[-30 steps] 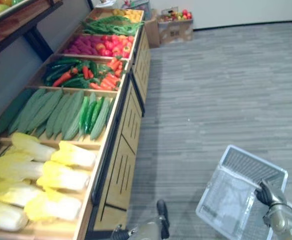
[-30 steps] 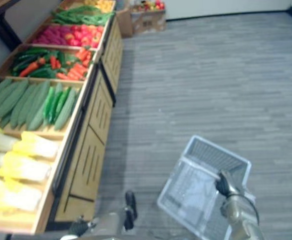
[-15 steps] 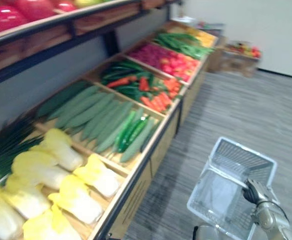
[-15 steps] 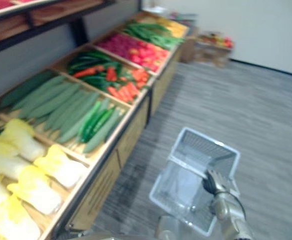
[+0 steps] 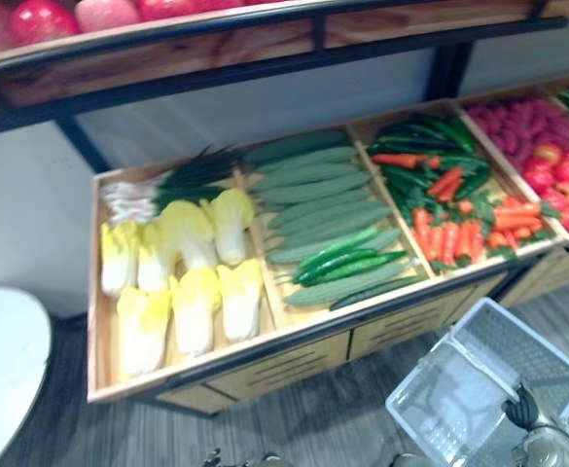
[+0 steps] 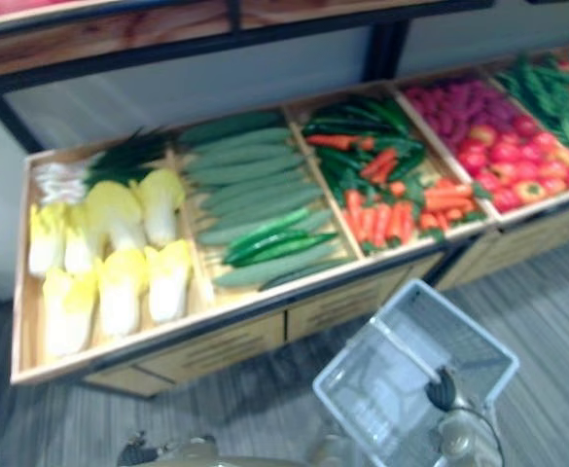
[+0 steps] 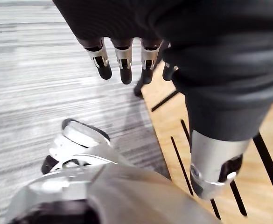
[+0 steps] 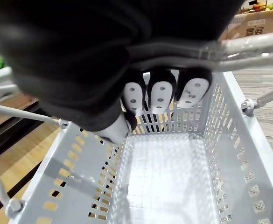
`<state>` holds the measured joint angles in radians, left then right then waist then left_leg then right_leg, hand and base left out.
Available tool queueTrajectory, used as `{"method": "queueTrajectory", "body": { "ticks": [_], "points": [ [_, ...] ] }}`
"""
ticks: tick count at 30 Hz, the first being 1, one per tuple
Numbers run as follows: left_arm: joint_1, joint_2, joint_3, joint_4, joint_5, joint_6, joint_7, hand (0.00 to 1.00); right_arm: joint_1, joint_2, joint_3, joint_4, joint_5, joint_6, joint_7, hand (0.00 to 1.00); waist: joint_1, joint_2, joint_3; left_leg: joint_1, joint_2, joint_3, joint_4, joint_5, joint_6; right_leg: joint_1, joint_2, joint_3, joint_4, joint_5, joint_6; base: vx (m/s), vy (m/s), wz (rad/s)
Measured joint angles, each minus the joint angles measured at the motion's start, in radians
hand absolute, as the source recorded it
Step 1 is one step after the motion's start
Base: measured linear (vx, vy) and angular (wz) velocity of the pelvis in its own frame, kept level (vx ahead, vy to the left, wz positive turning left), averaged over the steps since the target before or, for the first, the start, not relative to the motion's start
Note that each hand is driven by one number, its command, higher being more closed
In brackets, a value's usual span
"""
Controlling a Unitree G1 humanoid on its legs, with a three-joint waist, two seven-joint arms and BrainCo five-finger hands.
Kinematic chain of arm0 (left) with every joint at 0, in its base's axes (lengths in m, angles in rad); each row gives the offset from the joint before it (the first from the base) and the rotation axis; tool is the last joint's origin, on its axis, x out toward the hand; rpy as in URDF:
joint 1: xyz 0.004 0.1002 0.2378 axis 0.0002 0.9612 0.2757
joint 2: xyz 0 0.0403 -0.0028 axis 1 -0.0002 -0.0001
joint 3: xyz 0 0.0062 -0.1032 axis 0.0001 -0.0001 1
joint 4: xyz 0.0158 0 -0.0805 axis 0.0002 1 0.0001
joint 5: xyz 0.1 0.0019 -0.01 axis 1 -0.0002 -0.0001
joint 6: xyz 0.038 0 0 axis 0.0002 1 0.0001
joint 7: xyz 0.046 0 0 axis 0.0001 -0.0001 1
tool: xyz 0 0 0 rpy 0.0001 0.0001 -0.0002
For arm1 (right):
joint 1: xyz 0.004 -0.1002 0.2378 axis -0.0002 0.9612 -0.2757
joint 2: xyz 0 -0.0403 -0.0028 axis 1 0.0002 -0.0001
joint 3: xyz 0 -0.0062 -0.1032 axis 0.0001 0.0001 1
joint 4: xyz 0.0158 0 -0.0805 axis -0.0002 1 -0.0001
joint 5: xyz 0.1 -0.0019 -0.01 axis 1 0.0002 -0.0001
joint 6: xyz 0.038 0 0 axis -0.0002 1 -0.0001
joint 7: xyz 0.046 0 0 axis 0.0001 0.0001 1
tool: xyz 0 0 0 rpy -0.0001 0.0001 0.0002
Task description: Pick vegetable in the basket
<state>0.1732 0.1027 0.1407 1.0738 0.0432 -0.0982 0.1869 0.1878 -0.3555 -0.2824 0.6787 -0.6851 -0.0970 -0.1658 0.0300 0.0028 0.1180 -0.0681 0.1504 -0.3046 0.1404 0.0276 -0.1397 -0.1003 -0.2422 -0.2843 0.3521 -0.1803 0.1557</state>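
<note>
The right hand (image 8: 160, 95) is carrying the white plastic basket (image 8: 229, 140), with its fingers curled round the handle (image 8: 253, 43). Its wrist view is showing the basket's floor bare. The vegetables are lying beyond the basket in the wooden stand (image 5: 265, 352): cucumbers (image 5: 335, 261) and, to their left, napa cabbages (image 5: 182, 282). The left hand (image 7: 123, 58), seen from its own wrist, is hanging with straight fingers, holding nothing. Picking is seemingly not yet begun; next, that hand needs to reach up to the stand for a cucumber.
</note>
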Motion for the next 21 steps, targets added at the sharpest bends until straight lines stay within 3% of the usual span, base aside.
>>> {"method": "queueTrajectory", "body": {
  "ticks": [2,3,5,8,12,15,18,21],
  "points": [
    [0.006,0.001,0.017,0.0,0.001,0.0,0.003,0.0,0.011,0.026,-0.055,0.033,0.021,0.002,-0.003,1.0,-0.007,-0.023,-0.003,0.008,0.011,0.191,-0.054,0.064,0.048,0.033,-0.027,-0.058,-0.025,0.005,-0.008,0.04,-0.062,1.26],
    [0.007,-0.001,0.024,0.0,0.002,0.0,0.004,0.0,0.014,0.042,-0.094,0.052,0.037,0.005,-0.011,1.0,-0.023,-0.013,-0.002,0.005,0.028,0.42,-0.062,0.067,0.058,0.062,-0.023,-0.113,-0.046,0.009,-0.013,0.0,0.007,1.12],
    [0.029,0.001,0.033,0.0,0.006,0.002,0.008,0.0,0.012,0.059,-0.104,0.066,0.041,0.005,-0.03,1.0,-0.026,-0.003,-0.004,0.026,0.037,0.51,-0.101,0.068,0.058,0.087,-0.001,-0.126,-0.076,0.01,-0.013,-0.08,0.042,0.52],
    [0.036,-0.003,0.049,0.0,0.019,0.005,0.01,0.0,0.028,0.079,-0.102,0.067,0.067,-0.001,-0.037,1.0,-0.028,0.021,-0.02,0.048,0.043,0.509,-0.182,0.072,0.042,0.097,0.028,-0.134,-0.122,0.028,-0.006,-0.13,0.062,0.11],
    [0.018,-0.005,0.08,-0.021,0.019,0.007,0.054,0.0,0.049,0.09,-0.108,0.08,0.077,0.0,-0.049,1.0,-0.031,0.028,-0.023,0.021,0.026,0.51,-0.214,0.078,0.035,0.093,0.036,-0.109,-0.171,0.052,0.012,-0.13,0.082,0.15],
    [0.029,-0.029,0.105,-0.218,0.018,0.009,0.119,0.0,0.088,0.101,-0.145,0.087,0.077,0.004,-0.075,1.0,-0.032,0.037,-0.027,0.015,0.002,0.51,-0.241,0.078,0.036,0.085,0.026,-0.093,-0.183,0.053,0.014,0.0,0.072,0.32],
    [0.051,-0.033,0.125,-0.451,0.038,-0.028,0.197,0.0,0.091,0.109,-0.169,0.127,0.079,0.004,-0.094,1.0,-0.03,0.036,-0.026,0.02,-0.009,0.512,-0.241,0.096,0.041,0.092,0.017,-0.078,-0.187,0.059,0.02,0.05,0.045,0.04],
    [0.048,-0.033,0.132,-0.638,0.145,-0.06,0.28,0.0,0.077,0.117,-0.176,0.17,0.098,0.0,-0.113,1.0,-0.029,0.039,-0.028,0.02,-0.018,0.515,-0.241,0.105,0.05,0.093,0.014,-0.06,-0.21,0.083,0.02,0.11,0.028,-0.09]
  ]
}}
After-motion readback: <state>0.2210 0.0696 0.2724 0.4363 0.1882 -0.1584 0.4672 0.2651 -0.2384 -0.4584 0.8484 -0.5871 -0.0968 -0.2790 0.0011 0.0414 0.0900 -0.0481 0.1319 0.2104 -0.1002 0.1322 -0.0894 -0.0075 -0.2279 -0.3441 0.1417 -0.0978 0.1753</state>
